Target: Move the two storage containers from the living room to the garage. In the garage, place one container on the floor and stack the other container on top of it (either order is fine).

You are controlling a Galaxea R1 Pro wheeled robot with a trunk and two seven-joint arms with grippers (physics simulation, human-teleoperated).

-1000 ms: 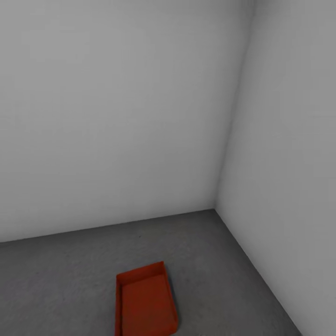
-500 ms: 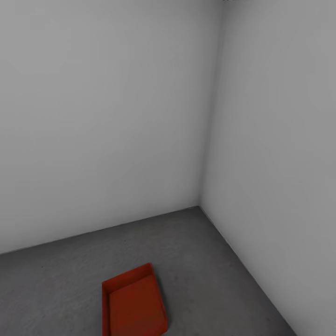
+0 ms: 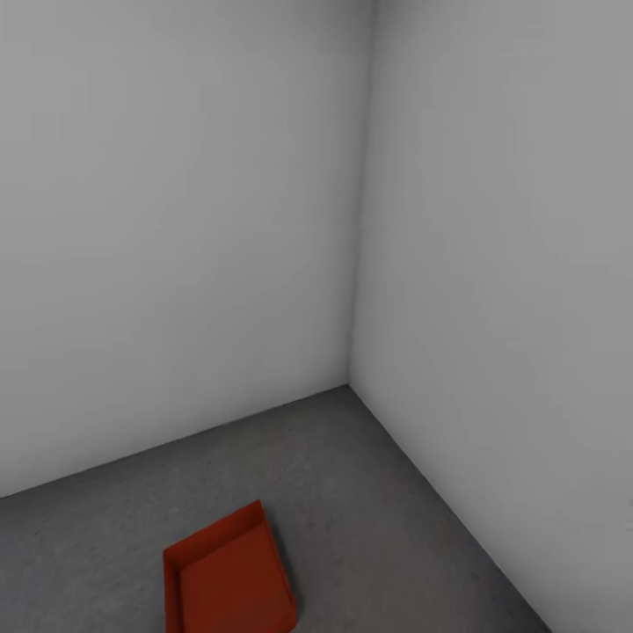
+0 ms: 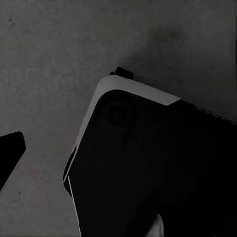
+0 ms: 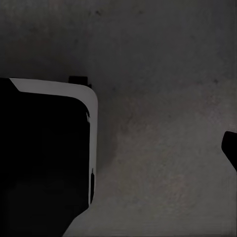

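One orange-red storage container [image 3: 229,580] lies open side up on the garage's dark grey concrete floor [image 3: 378,501], at the lower edge of the head view near the corner of two white walls. It is empty, and its near end is cut off by the picture's edge. In the left wrist view my left gripper's dark fingertip [image 4: 10,154] sits at the picture's edge over bare concrete, holding nothing. In the right wrist view my right gripper's fingertip [image 5: 231,148] likewise sits at the edge over concrete.
Two plain white walls meet in a corner [image 3: 350,383] behind the container. The right wall [image 3: 510,352] runs close along the floor strip. My dark, white-edged base [image 4: 148,168] [image 5: 44,153] stands on the concrete below both wrists.
The head view has swung to the right, so the corner and the container sit further left in the picture. The container itself has not moved on the floor.
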